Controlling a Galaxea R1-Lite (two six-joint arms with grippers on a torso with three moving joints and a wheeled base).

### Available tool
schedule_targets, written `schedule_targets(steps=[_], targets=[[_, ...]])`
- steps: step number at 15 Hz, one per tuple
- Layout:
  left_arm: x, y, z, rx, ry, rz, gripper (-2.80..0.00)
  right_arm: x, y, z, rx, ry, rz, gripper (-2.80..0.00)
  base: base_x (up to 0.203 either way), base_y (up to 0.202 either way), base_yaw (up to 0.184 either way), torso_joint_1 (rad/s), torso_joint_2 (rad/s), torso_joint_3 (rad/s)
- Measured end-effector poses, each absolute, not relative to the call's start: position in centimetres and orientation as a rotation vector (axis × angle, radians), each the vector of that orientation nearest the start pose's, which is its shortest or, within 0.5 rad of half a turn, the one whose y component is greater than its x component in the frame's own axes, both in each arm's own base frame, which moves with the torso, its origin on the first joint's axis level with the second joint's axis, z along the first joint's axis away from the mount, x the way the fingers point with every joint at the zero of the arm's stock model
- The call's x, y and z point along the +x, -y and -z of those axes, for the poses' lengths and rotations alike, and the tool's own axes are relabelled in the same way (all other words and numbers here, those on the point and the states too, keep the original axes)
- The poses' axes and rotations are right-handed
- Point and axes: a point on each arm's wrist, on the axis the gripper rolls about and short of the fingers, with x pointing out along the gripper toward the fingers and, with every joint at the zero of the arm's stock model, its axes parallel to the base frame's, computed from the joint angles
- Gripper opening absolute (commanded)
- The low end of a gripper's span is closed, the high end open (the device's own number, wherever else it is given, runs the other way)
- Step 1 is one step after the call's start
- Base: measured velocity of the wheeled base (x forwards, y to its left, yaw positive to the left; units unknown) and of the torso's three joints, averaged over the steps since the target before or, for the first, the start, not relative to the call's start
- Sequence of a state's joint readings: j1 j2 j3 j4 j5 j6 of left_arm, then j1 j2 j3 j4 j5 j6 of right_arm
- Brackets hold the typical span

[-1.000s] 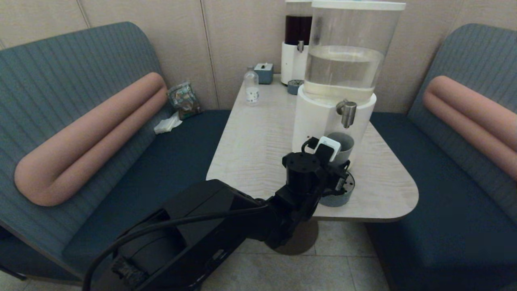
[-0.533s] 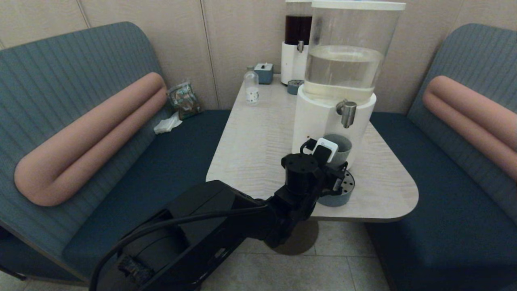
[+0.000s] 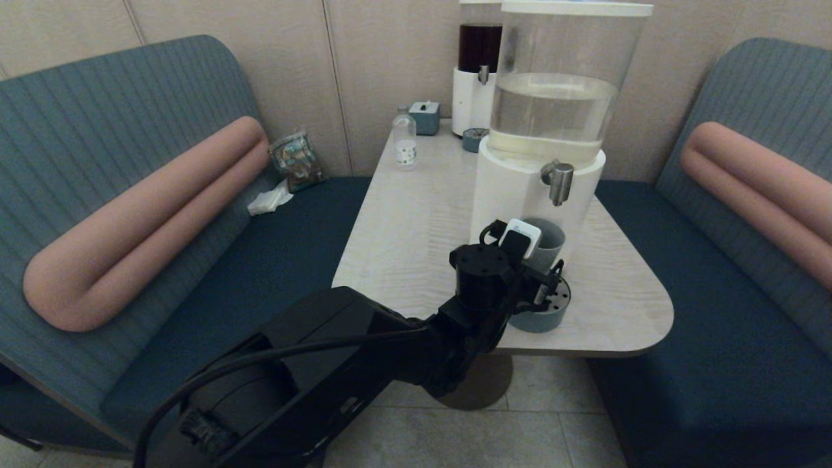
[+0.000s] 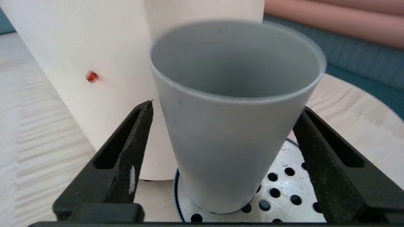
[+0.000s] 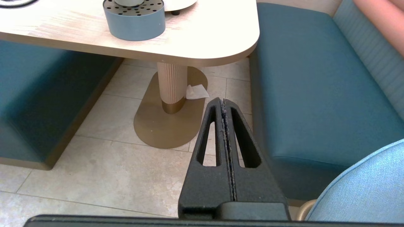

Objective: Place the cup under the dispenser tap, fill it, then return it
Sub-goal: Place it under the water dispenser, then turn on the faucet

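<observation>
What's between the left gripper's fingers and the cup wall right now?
Nothing. In the left wrist view the left gripper stands open around the cup, with a bare gap on each side; the cup stands on the perforated drip tray.

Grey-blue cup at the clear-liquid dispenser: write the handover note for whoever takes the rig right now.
Left gripper: open, its fingers either side of the matte grey-blue tapered cup, not clamped on it.
Right gripper: shut, parked low beside the table over the floor.
The cup stands on the round perforated drip tray, below the stubby brushed-silver dispenser tap; no liquid is visible in it.
Done: cup placed under the tap.
Left: fill it, then return it.
</observation>
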State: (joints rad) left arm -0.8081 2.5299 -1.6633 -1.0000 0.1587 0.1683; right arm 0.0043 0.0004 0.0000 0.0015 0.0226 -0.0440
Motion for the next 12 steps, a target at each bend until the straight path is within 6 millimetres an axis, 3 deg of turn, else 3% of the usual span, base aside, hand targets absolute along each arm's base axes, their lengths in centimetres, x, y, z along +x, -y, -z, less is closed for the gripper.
schedule_targets(steps=[4, 7, 9, 12], targets=[[34.7, 36.1, -11.8, 0.102, 0.179, 0.639, 0.0, -2.3, 0.0, -7.5, -0.044, -0.002, -0.027, -2.8, 0.0, 0.0, 0.0, 0.0, 0.0, 0.0], [32.0, 35.3, -13.4, 0.099, 0.192, 0.663, 0.0, -2.3, 0.0, -7.5, -0.044, -0.001, -0.026, -2.8, 0.0, 0.0, 0.0, 0.0, 0.0, 0.0], [29.8, 34.1, -15.5, 0.091, 0.212, 0.678, 0.0, -2.3, 0.0, -7.5, -0.044, -0.001, -0.027, -2.8, 0.0, 0.0, 0.0, 0.0, 0.0, 0.0], [26.3, 30.7, -19.6, 0.078, 0.251, 0.682, 0.0, -2.3, 0.0, -7.5, -0.044, -0.002, -0.027, -2.8, 0.0, 0.0, 0.0, 0.0, 0.0, 0.0]])
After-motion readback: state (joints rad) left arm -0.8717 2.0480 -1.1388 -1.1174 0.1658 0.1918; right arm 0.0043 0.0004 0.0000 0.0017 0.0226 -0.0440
